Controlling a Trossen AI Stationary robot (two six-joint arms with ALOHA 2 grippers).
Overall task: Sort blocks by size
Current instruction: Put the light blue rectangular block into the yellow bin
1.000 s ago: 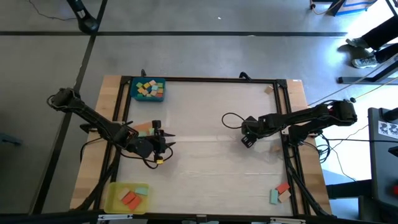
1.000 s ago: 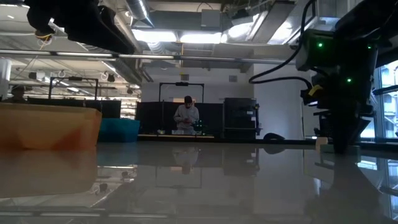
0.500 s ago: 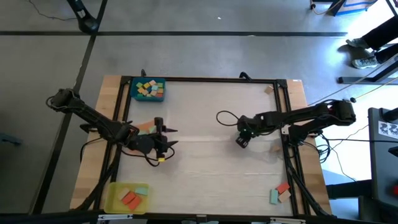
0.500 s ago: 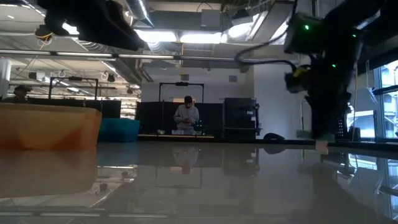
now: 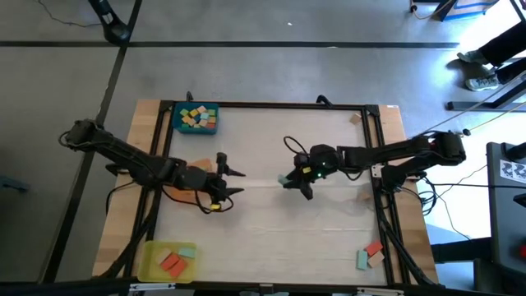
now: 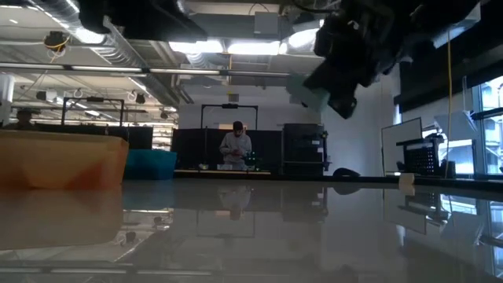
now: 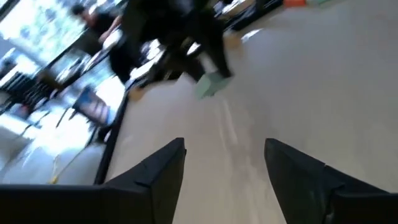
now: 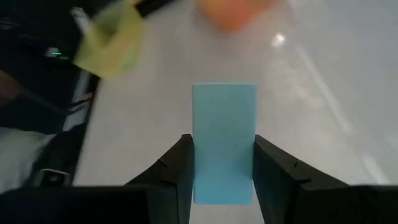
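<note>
Right hand (image 5: 297, 182), stretched from the desk's right edge to mid-desk and raised off the pale desk (image 5: 279, 234), pinches a light teal rectangular wooden block (image 8: 224, 140) between its fingers. Left hand (image 5: 236, 182) reaches in from the left, fingers spread and holding nothing.

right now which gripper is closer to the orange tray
Left. The left gripper hangs open just past the orange tray, at the table's left side. The right gripper, shut on a teal block, is near the table's middle.
</note>
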